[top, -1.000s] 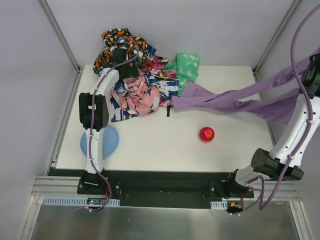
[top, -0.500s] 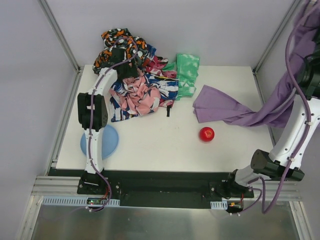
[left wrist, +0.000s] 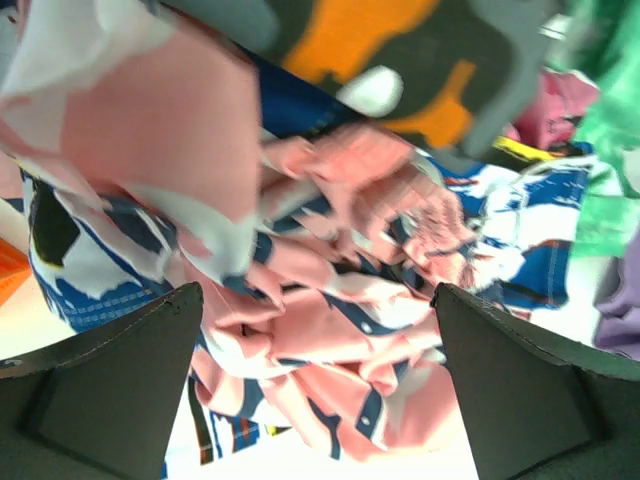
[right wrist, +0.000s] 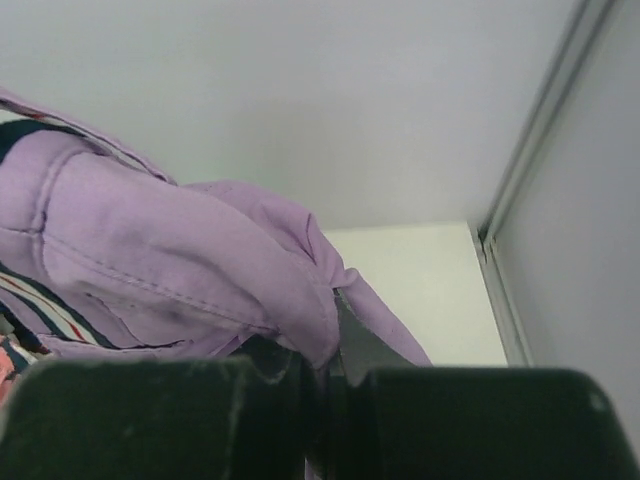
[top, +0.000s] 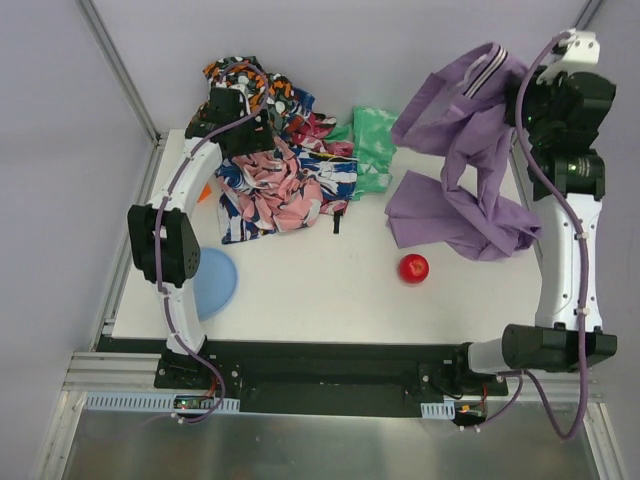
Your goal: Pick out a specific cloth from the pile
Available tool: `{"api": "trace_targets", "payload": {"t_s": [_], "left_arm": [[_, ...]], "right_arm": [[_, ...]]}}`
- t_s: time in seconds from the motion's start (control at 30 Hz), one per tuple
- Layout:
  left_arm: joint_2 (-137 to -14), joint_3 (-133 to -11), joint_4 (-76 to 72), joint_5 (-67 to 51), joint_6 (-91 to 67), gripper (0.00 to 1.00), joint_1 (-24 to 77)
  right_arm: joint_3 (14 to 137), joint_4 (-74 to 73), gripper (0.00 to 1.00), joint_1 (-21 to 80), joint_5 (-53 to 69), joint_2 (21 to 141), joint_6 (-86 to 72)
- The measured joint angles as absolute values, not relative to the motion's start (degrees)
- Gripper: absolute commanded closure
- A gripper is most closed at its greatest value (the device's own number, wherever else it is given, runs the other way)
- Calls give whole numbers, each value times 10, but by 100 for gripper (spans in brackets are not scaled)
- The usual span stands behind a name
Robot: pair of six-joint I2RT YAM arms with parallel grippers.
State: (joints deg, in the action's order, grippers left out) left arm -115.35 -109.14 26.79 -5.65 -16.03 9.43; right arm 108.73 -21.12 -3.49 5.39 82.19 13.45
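Your right gripper (right wrist: pixel 325 372) is pinched tight on the cloth (top: pixel 470 215). A purple fold is squeezed between its 2 fingers. It holds that end high up, near the far right corner. From there the cloth hangs down, and its lower part lies in a heap on the worktop (top: pixel 300 300), to the right of the middle.

No part of the cloth lies on the pile (top: pixel 280 180). A green cloth (top: pixel 375 135) sits between them, just beside the purple edge, and I cannot tell if those 2 touch. A red ball (top: pixel 413 267) sits near the front of the purple heap and looks apart from it.

Your left gripper (left wrist: pixel 315 290) has its fingers wide apart with nothing in them. It hovers over the pink and blue folds at the far left of the pile.

So the big part looks done to me: you have the right cloth, and it is out of the pile. What I think is left is small. Bring the high end down on a bare spot, well away from the pile and the green cloth, and then let go.
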Motion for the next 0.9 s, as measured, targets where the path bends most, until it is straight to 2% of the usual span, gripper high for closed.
{"api": "trace_targets", "payload": {"t_s": [0.13, 0.37, 0.53, 0.67, 0.7, 0.73, 0.77, 0.8, 0.83, 0.87, 0.9], "left_arm": [[-1099, -1063, 268, -57, -160, 1, 115], [-1042, -1025, 268, -37, -154, 1, 174], [-989, -965, 268, -24, -159, 1, 210], [-923, -878, 256, -32, -182, 1, 213], [-896, -839, 249, -39, -192, 1, 213], [-877, -813, 244, -43, -200, 1, 213], [-852, -778, 237, -44, -207, 1, 213], [-825, -740, 226, -45, -216, 1, 213], [-795, -699, 214, -46, -224, 1, 214], [-771, -670, 213, -46, -232, 1, 214], [-742, -634, 204, -46, -238, 1, 215]], "right_arm": [[924, -192, 99, -40, 0, 750, 87], [719, -164, 99, -89, -74, 687, 3], [614, -161, 99, -93, -113, 739, -37], [607, -169, 99, -97, -117, 852, -55], [618, -176, 95, -98, -122, 893, -59], [628, -181, 82, -98, -125, 920, -60], [641, -188, 67, -99, -127, 949, -60], [654, -193, 43, -100, -127, 971, -61], [665, -199, 28, -100, -126, 985, -61], [672, -204, 19, -101, -124, 989, -64], [677, -210, 4, -100, -123, 989, -59]]}}
